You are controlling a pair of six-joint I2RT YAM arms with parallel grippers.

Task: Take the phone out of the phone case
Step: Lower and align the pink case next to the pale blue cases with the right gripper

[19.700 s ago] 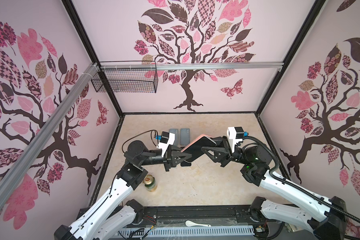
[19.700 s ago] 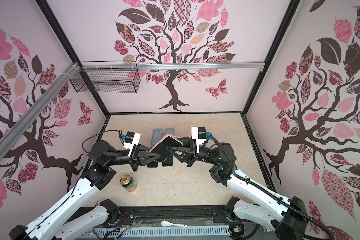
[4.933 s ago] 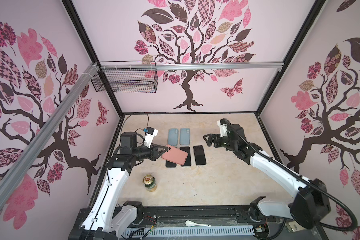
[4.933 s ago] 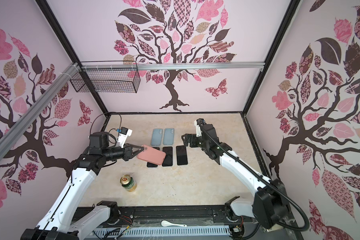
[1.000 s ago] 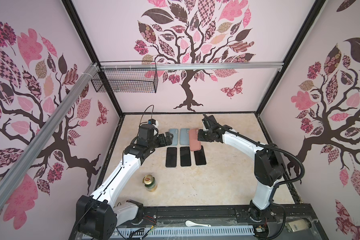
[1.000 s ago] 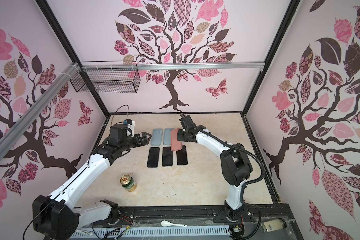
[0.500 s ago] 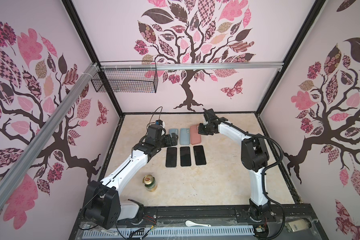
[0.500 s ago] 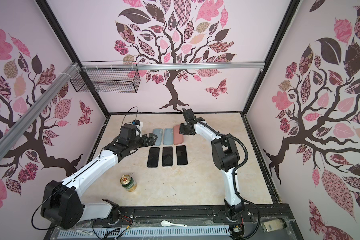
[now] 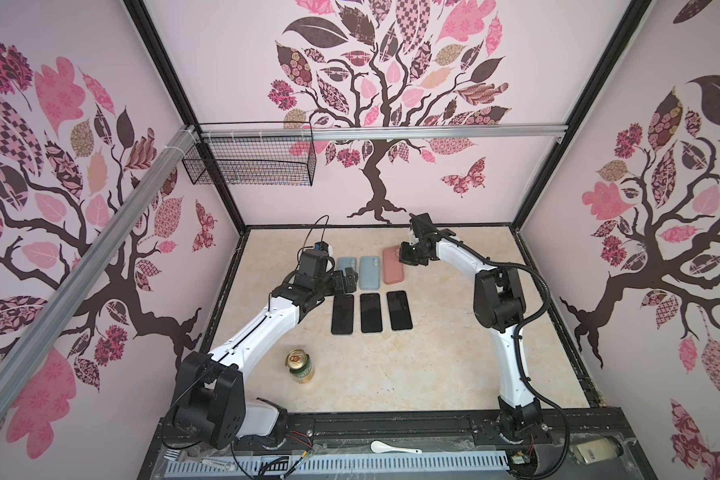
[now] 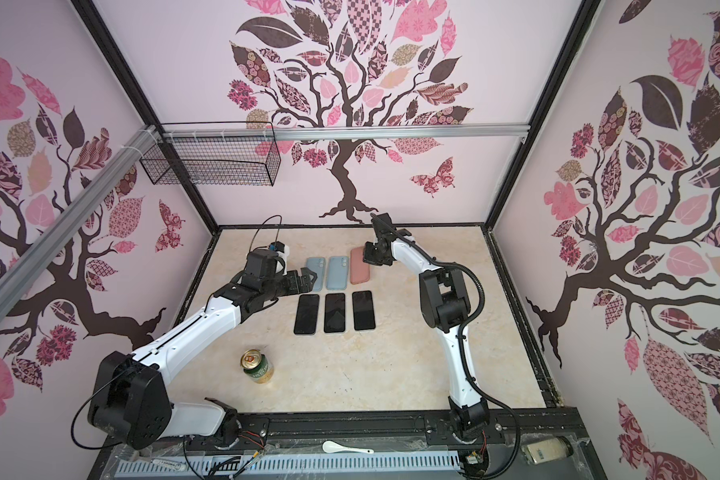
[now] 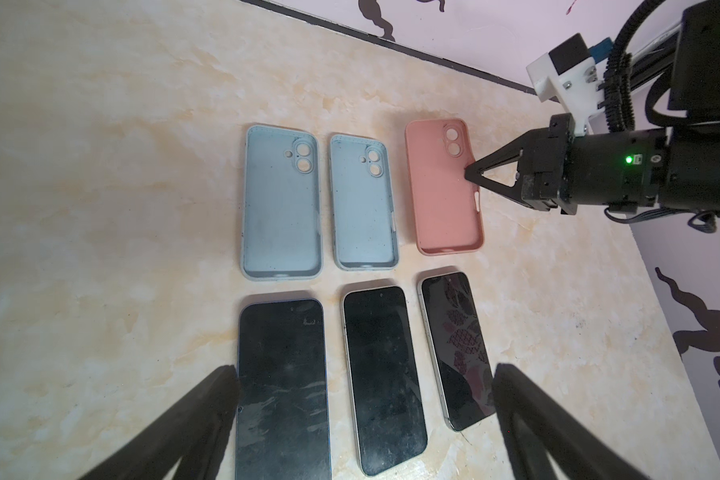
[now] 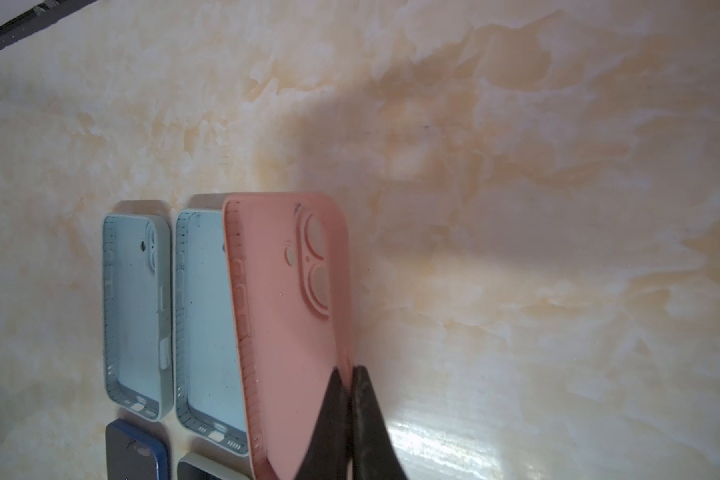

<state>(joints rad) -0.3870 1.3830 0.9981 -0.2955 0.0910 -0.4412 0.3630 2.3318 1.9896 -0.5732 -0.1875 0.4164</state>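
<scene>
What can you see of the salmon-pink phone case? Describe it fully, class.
The salmon-pink phone case looks like soft matte rubber. It is empty, hollow side up, with two round camera cut-outs, a small hole and side slots. It is held a little above the marbled table, beside a pale blue case and behind a black phone. The right gripper is shut on its long outer wall.

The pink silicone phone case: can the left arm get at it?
Probably yes. The left tool hangs open nearby; only two flat blue cases lie between it and the pink silicone phone case. The right tool, shut on its edge, crowds one side.
</scene>
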